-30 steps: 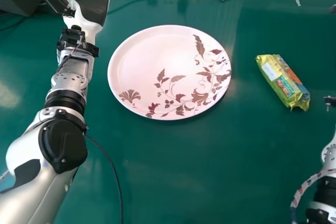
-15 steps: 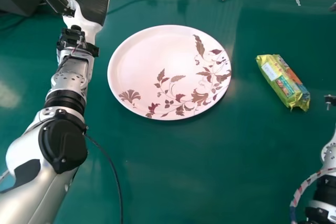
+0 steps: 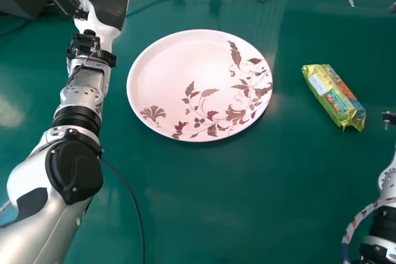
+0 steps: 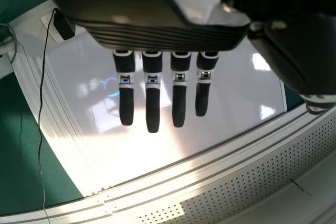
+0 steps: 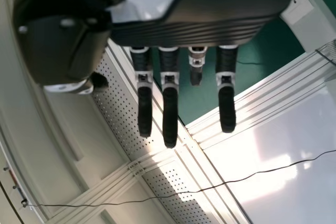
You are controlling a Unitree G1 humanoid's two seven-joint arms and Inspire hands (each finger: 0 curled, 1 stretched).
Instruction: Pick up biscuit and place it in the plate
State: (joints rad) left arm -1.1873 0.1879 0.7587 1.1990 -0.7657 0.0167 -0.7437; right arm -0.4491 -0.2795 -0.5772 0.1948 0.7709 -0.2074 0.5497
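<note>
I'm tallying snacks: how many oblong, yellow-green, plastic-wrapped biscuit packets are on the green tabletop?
1: the biscuit packet lies to the right of the round, pinkish-white plate with brown leaf patterns, not touching it. Another could be hidden beneath the silver-and-black left arm.

no text is legible; the white label [image 3: 318, 84] on the biscuit packet [image 3: 344, 95] is too small to read.

From my head camera, I see a smooth, glossy plate [image 3: 179, 66] on a satin green worktop [image 3: 204, 214]. Shiny, crinkled plastic film wraps the biscuit packet [image 3: 334, 96].
</note>
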